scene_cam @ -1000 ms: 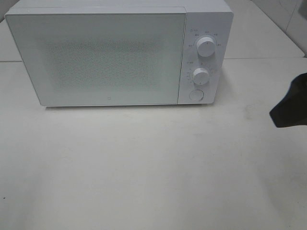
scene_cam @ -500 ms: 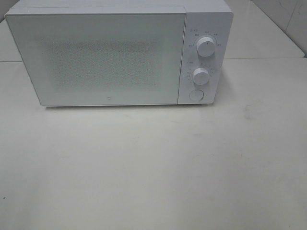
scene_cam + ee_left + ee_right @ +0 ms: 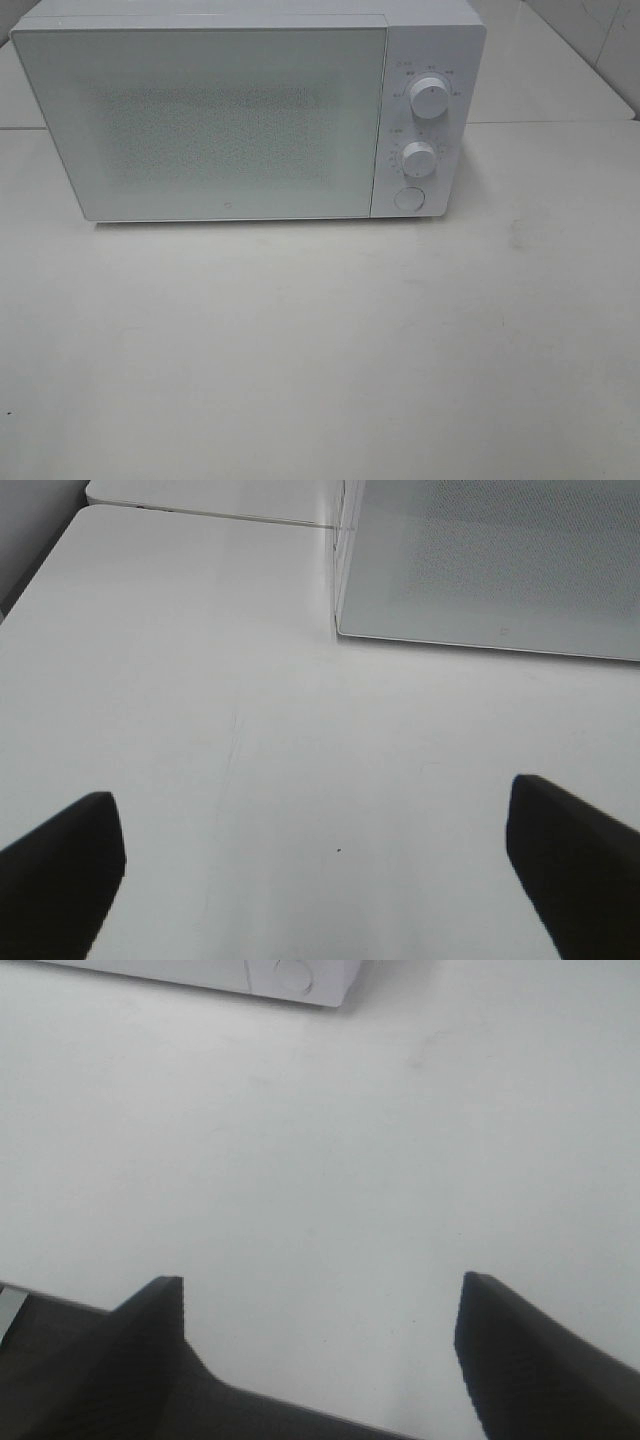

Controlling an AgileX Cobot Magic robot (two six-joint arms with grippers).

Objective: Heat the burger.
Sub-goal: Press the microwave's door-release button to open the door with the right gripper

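A white microwave (image 3: 230, 120) stood on the pale table (image 3: 320, 350), toward 11 o'clock of the high view, with bare tabletop stretching from its front edge down to 6 o'clock. Its wide frosted door (image 3: 210, 125) was closed flat against the body. At the door's 3 o'clock side ran the control panel, with the upper knob (image 3: 430, 98) at the panel's 12 o'clock, the lower knob (image 3: 419, 157) just beneath it, and a round button (image 3: 408, 198) at 6 o'clock. The burger showed in no view, and where it sat could not be told through the speckled door. Neither arm reached into the high view. In the left wrist view, the left gripper (image 3: 308, 800) hung above the table with its two dark fingers (image 3: 60, 870) spread wide and nothing between them, the microwave's lower door corner lying ahead. In the right wrist view, the right gripper (image 3: 320, 1285) likewise held its ribbed fingers (image 3: 520, 1350) well apart over bare tabletop, empty, with the button end of the microwave far ahead.
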